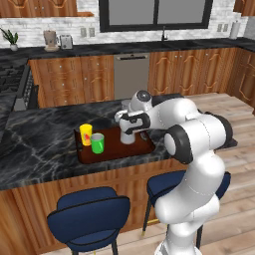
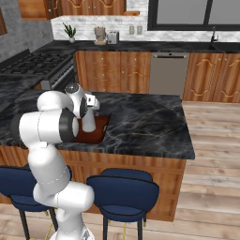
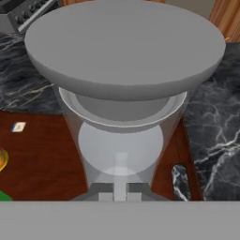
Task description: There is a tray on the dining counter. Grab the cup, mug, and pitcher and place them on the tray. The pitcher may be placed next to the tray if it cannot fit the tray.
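While the gripper [image 1: 130, 130] clasps the pitcher [image 1: 128, 135], upright on the tray [image 1: 134, 147] directly beneath it, you should open straight and lift clear, minding the cups [image 1: 92, 138] beside it.

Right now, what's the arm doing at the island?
The arm has its gripper down at the pale grey pitcher, which is over the right part of the wooden tray on the dining counter. A yellow cup and a green mug already stand on the tray's left side. The hand view looks down into the pitcher's mouth; whether the fingers are clamped on it, or whether it is fully set down, can't be told.
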Motion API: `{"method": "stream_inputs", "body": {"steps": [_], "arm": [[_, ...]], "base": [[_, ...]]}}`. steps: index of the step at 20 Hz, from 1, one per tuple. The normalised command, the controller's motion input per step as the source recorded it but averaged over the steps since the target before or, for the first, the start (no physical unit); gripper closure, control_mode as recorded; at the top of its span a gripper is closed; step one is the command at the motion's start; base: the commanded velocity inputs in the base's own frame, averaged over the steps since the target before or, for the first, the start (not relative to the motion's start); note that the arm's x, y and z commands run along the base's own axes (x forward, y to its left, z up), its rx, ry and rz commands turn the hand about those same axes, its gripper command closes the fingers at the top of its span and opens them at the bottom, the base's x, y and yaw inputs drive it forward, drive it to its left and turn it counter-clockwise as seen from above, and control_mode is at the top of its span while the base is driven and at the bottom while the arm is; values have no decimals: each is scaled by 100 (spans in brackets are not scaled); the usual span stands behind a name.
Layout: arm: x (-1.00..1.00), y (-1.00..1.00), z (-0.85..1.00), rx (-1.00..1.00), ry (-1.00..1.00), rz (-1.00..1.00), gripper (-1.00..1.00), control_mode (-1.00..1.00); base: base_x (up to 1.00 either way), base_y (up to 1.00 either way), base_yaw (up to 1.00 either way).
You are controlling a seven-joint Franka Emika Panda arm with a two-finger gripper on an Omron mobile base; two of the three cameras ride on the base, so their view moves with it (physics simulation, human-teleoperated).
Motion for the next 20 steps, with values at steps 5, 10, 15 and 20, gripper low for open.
{"method": "stream_inputs", "body": {"steps": [5,10,15,20], "arm": [[0,0,0,0,0,0,100,-100],[0,0,0,0,0,0,-100,-100],[0,0,0,0,0,0,-100,-100],[0,0,0,0,0,0,-100,-100]], "base": [[0,0,0],[0,0,0],[0,0,0],[0,0,0]]}}
